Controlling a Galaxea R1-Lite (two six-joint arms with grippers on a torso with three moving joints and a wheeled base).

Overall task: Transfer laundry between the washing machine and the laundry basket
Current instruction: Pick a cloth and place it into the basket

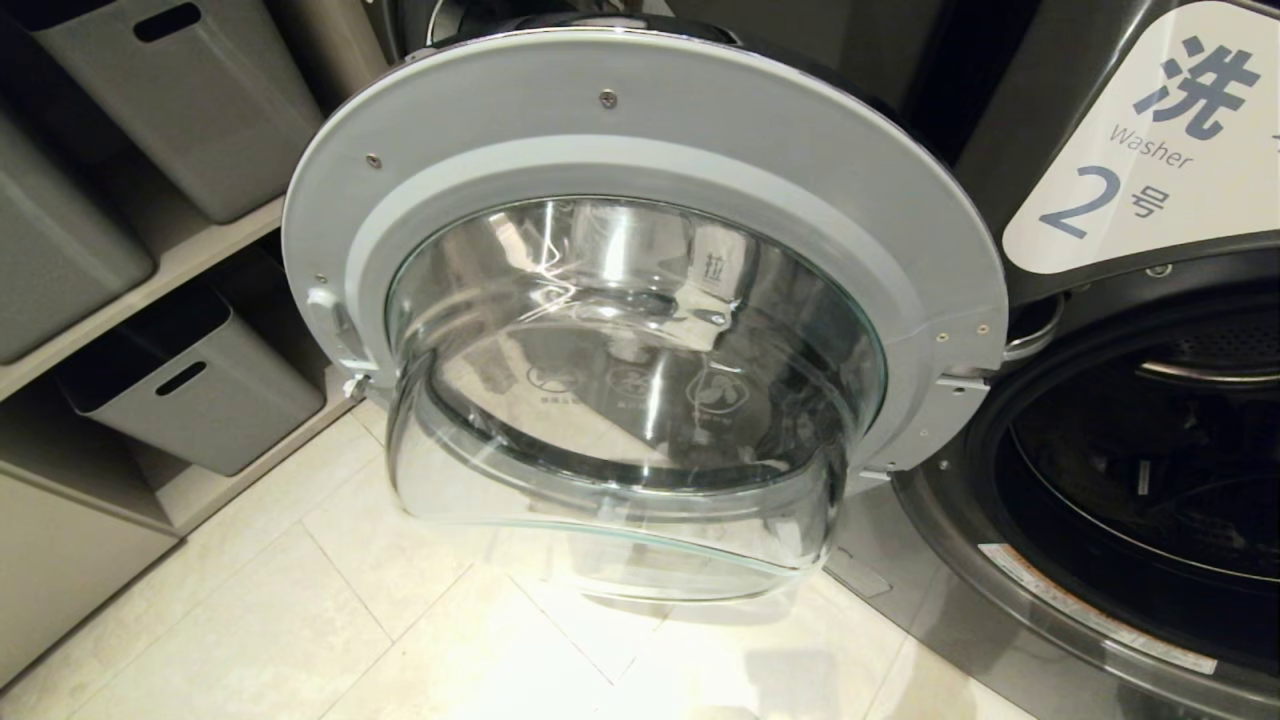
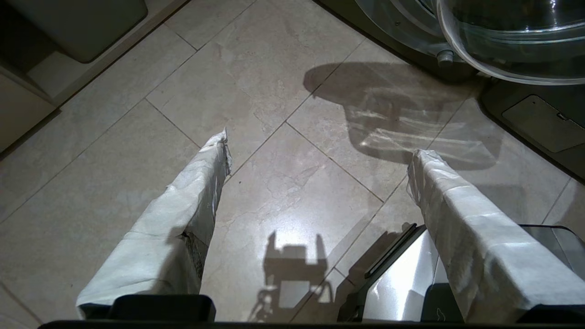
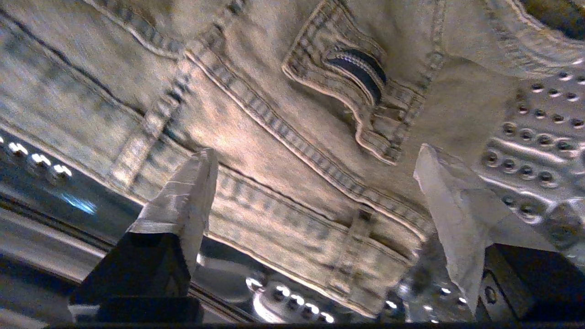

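In the right wrist view, pale washed denim laundry (image 3: 283,137) with a zip fly and belt-looped waistband lies against the perforated steel drum (image 3: 539,151) of the washing machine (image 1: 1120,500). My right gripper (image 3: 315,155) hangs just in front of the waistband, its white-wrapped fingers (image 3: 183,201) spread wide with nothing pinched between them. In the head view the machine's round glass door (image 1: 640,330) stands swung open; neither arm shows there. My left gripper (image 2: 317,146) is parked over the floor tiles, open and empty. The laundry basket is out of view.
Grey storage bins (image 1: 190,385) sit on shelves at the left of the head view. The washer's "2" label (image 1: 1150,150) is above the open drum. Beige floor tiles (image 1: 400,620) spread in front; part of my base (image 2: 402,278) shows below the left gripper.
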